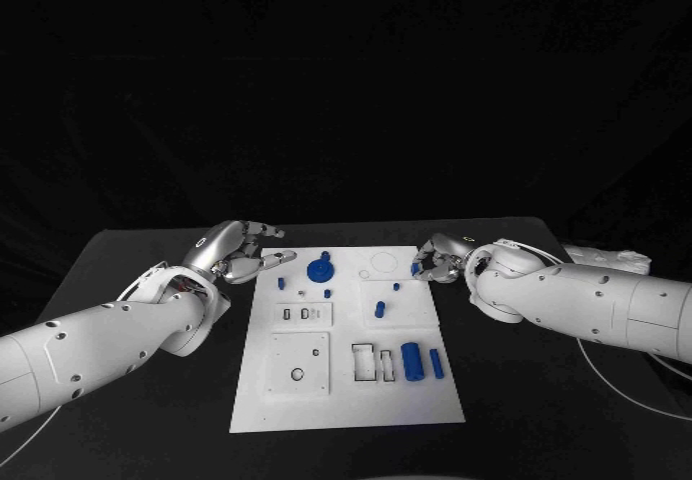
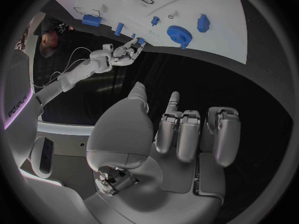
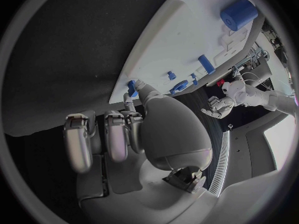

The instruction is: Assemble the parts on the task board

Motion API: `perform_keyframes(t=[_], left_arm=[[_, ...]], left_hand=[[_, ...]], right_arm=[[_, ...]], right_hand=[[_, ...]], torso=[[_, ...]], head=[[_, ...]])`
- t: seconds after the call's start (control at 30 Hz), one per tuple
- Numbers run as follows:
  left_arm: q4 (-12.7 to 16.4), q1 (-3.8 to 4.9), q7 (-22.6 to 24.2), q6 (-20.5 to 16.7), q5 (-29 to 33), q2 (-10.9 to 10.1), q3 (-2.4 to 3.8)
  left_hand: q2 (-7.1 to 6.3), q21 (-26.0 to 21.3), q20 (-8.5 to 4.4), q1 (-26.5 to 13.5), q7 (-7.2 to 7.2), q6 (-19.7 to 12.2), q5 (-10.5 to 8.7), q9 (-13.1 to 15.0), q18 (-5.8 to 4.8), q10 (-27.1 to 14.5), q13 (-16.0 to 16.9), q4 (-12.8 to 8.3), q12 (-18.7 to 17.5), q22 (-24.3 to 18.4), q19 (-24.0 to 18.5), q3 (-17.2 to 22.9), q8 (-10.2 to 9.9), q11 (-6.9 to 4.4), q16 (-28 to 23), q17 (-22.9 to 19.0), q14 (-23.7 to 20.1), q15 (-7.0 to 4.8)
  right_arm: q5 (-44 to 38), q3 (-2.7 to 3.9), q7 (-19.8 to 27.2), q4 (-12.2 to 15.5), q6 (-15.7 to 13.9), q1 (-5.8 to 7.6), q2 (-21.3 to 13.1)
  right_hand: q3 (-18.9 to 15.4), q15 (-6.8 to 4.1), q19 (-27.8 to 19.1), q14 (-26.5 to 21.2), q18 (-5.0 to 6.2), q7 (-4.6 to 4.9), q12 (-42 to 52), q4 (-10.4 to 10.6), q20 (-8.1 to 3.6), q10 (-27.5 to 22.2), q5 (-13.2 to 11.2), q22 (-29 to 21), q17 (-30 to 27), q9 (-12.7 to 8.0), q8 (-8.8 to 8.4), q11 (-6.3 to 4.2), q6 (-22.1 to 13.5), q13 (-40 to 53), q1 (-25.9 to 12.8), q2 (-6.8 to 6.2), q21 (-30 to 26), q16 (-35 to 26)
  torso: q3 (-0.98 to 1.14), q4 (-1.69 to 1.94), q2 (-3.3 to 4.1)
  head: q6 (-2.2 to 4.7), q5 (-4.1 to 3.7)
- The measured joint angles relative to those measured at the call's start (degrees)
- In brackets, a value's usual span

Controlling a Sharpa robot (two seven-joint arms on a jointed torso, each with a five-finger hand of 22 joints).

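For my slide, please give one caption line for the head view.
Both hands, left hand and right hand, flank the far end of the white task board, blue parts on it.

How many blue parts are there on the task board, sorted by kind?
Gears: 2
Cylinders lying on their sides: 3
Small pieces: 4, one of them right by the right hand
Total: 9 blue parts on the task board
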Motion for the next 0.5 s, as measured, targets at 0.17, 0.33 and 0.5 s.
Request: perform_keyframes(t=[0.17,0.33,0.5], left_arm=[[0.0,0.0,0.0,0.0,0.0,0.0,0.0],[0.0,0.0,0.0,0.0,0.0,0.0,0.0],[0.0,0.0,0.0,0.0,0.0,-0.1,0.0]], left_hand=[[0.0,0.0,0.0,0.0,0.0,0.0,0.0,0.0,-0.01,0.0,0.0,0.0,0.0,0.0,0.0,0.0,0.0,0.0,0.0,0.0,0.0,0.0],[0.0,0.0,0.0,0.0,0.0,0.0,0.0,0.0,-0.01,0.0,0.0,0.0,0.0,0.0,0.0,0.0,0.0,0.0,0.0,0.0,0.0,0.0],[0.0,0.0,0.0,0.0,0.0,0.0,0.0,0.0,0.0,0.0,0.0,0.0,0.0,0.0,0.0,0.0,0.0,0.0,0.0,0.0,0.0,0.0]], right_arm=[[0.0,0.0,-0.1,-0.2,0.2,0.0,0.3],[0.0,0.01,-0.1,-0.3,0.3,-0.02,0.5],[0.0,0.01,-0.2,-0.3,0.4,-0.05,0.5]], right_hand=[[0.0,0.0,0.0,0.0,0.0,0.0,0.0,0.0,0.0,0.0,0.0,0.0,0.0,0.0,0.0,0.0,0.0,0.0,0.0,0.0,0.0,0.0],[0.0,0.0,0.0,0.0,0.0,0.0,0.0,0.0,0.0,0.0,0.0,0.0,0.0,0.0,0.0,0.0,0.0,0.0,0.0,0.0,0.0,0.0],[0.4,0.0,0.0,0.0,0.0,-0.39,0.0,0.1,0.0,0.0,0.0,0.0,0.0,0.0,0.25,0.0,2.0,0.0,0.0,0.87,0.0,0.0]], torso=[[0.0,-0.02,0.0],[0.0,-0.02,0.01],[0.0,-0.02,0.01]], head=[[-0.04,0.08],[-0.04,0.17],[-0.05,0.26]])
